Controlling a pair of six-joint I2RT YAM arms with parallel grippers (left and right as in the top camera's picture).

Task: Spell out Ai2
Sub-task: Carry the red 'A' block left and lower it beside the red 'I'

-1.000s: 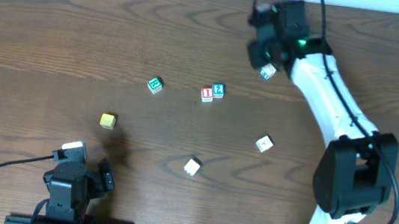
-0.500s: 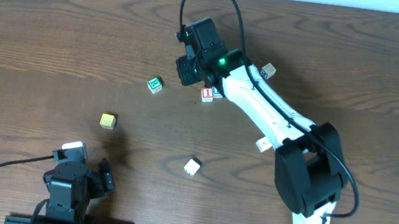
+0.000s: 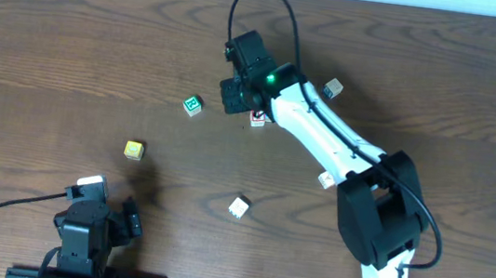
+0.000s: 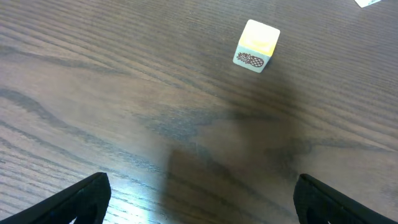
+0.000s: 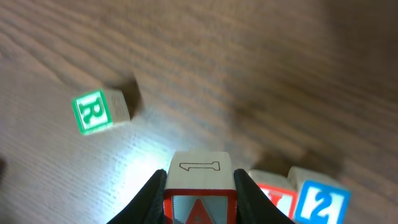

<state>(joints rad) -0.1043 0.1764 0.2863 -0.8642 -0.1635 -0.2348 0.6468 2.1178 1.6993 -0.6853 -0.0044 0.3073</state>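
Note:
My right gripper (image 5: 199, 200) is shut on the red "A" cube (image 5: 198, 167), which hangs well above the table. Right beside it stand the red "I" cube (image 5: 275, 194) and the blue "2" cube (image 5: 321, 203), side by side. From overhead, the right gripper (image 3: 237, 96) sits just left of the "I" cube (image 3: 257, 119); the arm hides the "2" cube and the gripper hides the "A" cube. My left gripper (image 4: 202, 205) is open over bare wood at the front left (image 3: 113, 210).
A green "R" cube (image 3: 193, 105) lies left of the right gripper. A yellow cube (image 3: 134, 149) with a pineapple side (image 4: 257, 45) sits ahead of the left gripper. Pale cubes lie at the back right (image 3: 332, 89), right (image 3: 326, 179) and front middle (image 3: 238, 206).
The right arm has swung from the back right across to the left with the cube in its jaws, ending beside the "I" cube. The left arm has not moved.

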